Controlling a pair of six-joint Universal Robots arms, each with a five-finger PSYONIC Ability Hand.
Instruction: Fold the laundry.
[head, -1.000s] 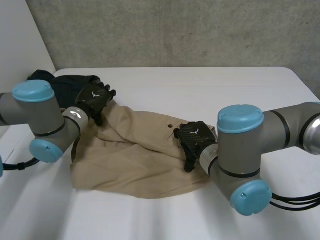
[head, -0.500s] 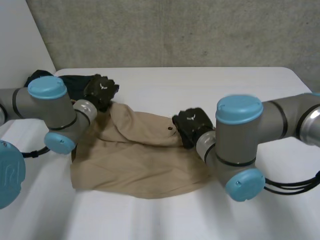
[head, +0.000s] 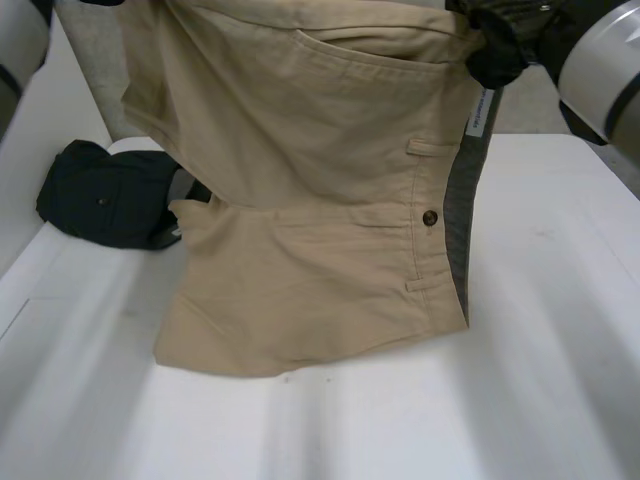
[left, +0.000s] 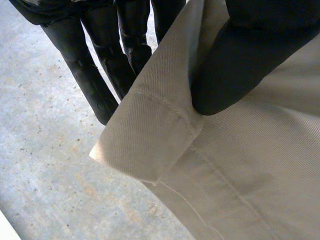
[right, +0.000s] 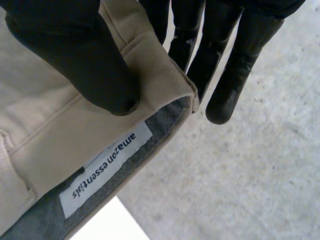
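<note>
The white table runs across the head view, with a grey concrete wall behind it at 12 o'clock. The tan shorts are held up in front of the camera, stretched between the two hands. They hide the middle of the table and much of the wall, and their lower edge sags onto the tabletop toward 6 o'clock. A dark garment lies bunched on the table at 9 o'clock of the shorts, with its near edge tucked behind the hanging cloth. The right arm enters at 1 o'clock. The right hand is clamped on the upper waistband corner, and its wrist view shows the thumb pressing the tan fabric against the fingers behind. In its own wrist view the left hand likewise pinches a stitched corner of the shorts, thumb in front and fingers behind. The waistband's grey lining hangs down the 3 o'clock side. A white label reading "amazon essentials" sits just below the right thumb. A dark button is fixed beside the lining.
</note>
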